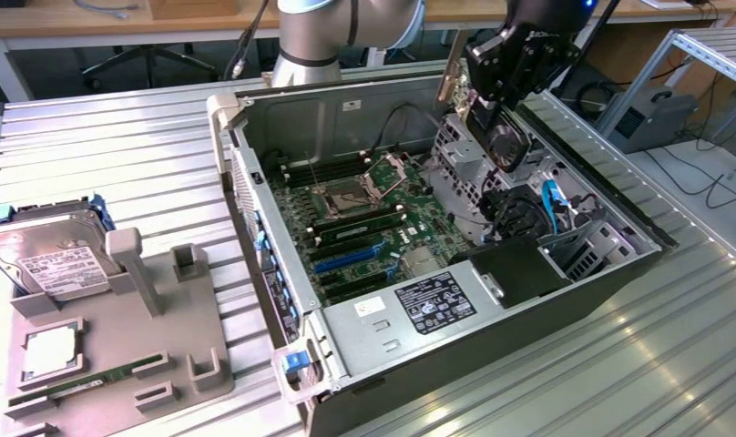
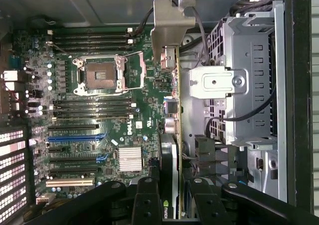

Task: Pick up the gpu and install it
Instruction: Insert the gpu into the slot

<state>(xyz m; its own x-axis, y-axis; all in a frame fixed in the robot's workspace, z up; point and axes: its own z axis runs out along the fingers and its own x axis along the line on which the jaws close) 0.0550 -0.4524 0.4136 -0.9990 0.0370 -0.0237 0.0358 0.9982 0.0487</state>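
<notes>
My gripper (image 1: 505, 86) is shut on the gpu (image 1: 509, 146), holding it in the air over the open computer case (image 1: 240, 164), above the drive cage side at the exterior view's right. In the wrist view the gpu (image 2: 174, 135) is seen edge-on between my black fingers (image 2: 149, 197), and its silver bracket (image 2: 172, 18) points away from the gripper (image 2: 174, 197). The motherboard (image 2: 124, 120) lies below and to one side of the card. Its blue and black expansion slots (image 2: 75, 135) stand empty, apart from the card.
A metal drive cage (image 2: 239, 85) with cables lies directly beneath the card. The power supply (image 1: 429, 305) fills the case's near end. At the exterior view's left, a grey fixture (image 1: 161, 355) carries a hard drive (image 1: 52, 264), a CPU (image 1: 52, 350) and a memory stick (image 1: 88, 382).
</notes>
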